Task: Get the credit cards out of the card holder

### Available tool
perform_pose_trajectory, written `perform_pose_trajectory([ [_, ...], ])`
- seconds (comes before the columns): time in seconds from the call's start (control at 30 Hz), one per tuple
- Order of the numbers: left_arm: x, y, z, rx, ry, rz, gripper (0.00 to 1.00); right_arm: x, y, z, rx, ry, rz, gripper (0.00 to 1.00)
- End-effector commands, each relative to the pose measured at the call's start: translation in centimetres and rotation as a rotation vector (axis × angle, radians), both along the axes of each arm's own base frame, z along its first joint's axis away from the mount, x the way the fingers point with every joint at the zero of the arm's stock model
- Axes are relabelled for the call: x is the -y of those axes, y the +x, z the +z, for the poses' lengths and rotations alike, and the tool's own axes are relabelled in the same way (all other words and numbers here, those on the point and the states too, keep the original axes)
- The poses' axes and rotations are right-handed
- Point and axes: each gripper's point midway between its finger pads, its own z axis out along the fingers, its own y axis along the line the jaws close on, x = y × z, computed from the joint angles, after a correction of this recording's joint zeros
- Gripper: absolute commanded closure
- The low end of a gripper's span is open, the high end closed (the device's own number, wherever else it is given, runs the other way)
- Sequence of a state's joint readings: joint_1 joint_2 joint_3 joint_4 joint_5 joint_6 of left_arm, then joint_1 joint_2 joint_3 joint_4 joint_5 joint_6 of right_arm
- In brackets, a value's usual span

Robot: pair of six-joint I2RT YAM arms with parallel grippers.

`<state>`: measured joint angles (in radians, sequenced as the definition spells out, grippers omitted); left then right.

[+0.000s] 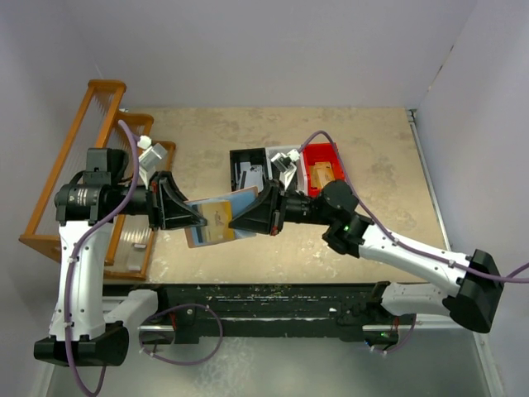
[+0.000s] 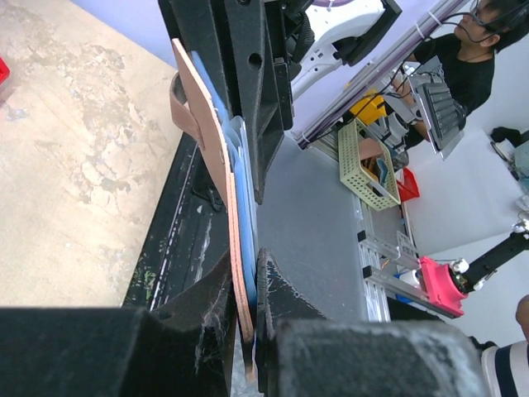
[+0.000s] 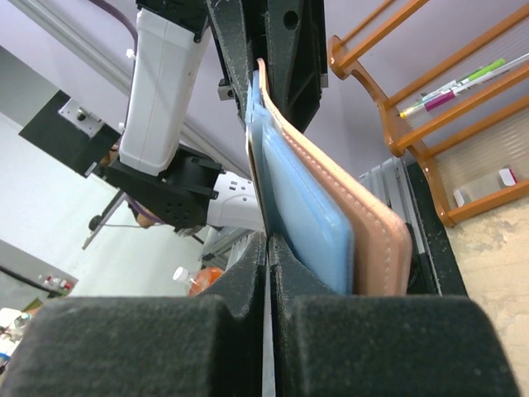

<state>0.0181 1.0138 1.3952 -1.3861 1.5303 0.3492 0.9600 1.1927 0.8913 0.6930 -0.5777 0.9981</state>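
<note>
The card holder [image 1: 213, 233] hangs above the table between my two arms, salmon-tan leather outside, light blue lining inside. My left gripper [image 1: 196, 217] is shut on its left edge; in the left wrist view the leather and blue layers [image 2: 216, 157] stand edge-on, pinched in that gripper [image 2: 250, 302]. My right gripper [image 1: 241, 220] meets it from the right. In the right wrist view this gripper [image 3: 267, 265] is shut on the thin edge of a credit card [image 3: 251, 161], with the blue lining [image 3: 302, 198] and tan leather [image 3: 376, 227] just right of the fingers. The card's face is hidden in that view.
Black [image 1: 246, 171], white [image 1: 285, 162] and red [image 1: 322, 171] bins stand in a row behind the right arm. An orange wooden rack [image 1: 78, 161] fills the table's left side, behind the left arm. The table's black front rail [image 1: 273, 302] runs below the held wallet.
</note>
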Motion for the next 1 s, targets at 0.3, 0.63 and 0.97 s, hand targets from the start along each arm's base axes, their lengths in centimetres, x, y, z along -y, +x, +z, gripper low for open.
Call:
perform_pose_trajectory([
  [0.3,0.2,-1.5,3.1,0.024,-0.130,-0.084,0.89,1.6,0.5,1.4,0.050,0.044,-0.073,1.00],
  [0.63,0.0,0.4,1.8,0.016,-0.020,0.004,1.00,-0.9,1.5,1.1,0.016,0.068,-0.018,0.75],
  [0.97,0.0,1.0,1.6,0.035,0.005,0.078,1.00,2.1,1.1,1.5,0.061,0.011,-0.101,1.00],
])
